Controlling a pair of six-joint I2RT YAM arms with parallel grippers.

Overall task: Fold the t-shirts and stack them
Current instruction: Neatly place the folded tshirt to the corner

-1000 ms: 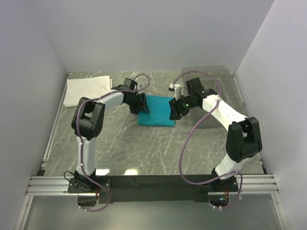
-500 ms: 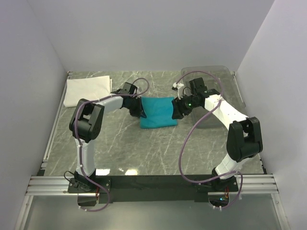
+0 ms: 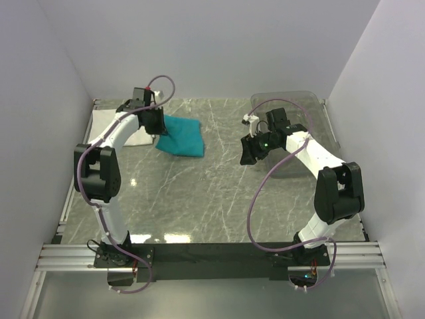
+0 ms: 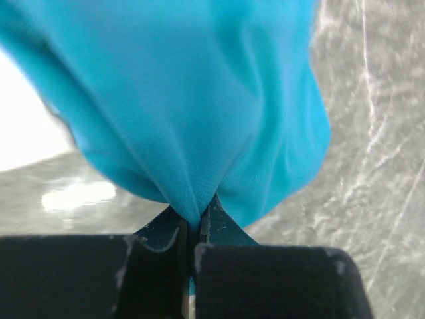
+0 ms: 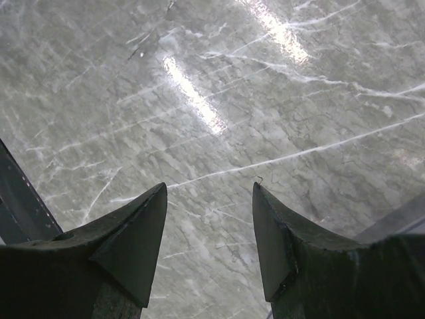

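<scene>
The folded teal-blue t-shirt [image 3: 180,135] hangs from my left gripper [image 3: 159,128], which is shut on its edge at the back left of the table. In the left wrist view the teal cloth [image 4: 199,100] fills the frame, pinched between the closed fingers of my left gripper [image 4: 197,222]. The folded white t-shirt [image 3: 109,125] lies at the back left corner, partly hidden by the left arm, just left of the teal one. My right gripper [image 3: 247,154] is open and empty over bare marble, its fingertips [image 5: 159,199] wide apart around my right gripper's midpoint [image 5: 209,189].
A clear plastic bin [image 3: 312,106] stands at the back right, behind the right arm. The marble tabletop [image 3: 212,193] runs to a metal rail at the near edge. White walls close in on three sides.
My left gripper has carried the teal t-shirt from the table's middle to the back left, beside the white one. My right gripper has stayed open.
</scene>
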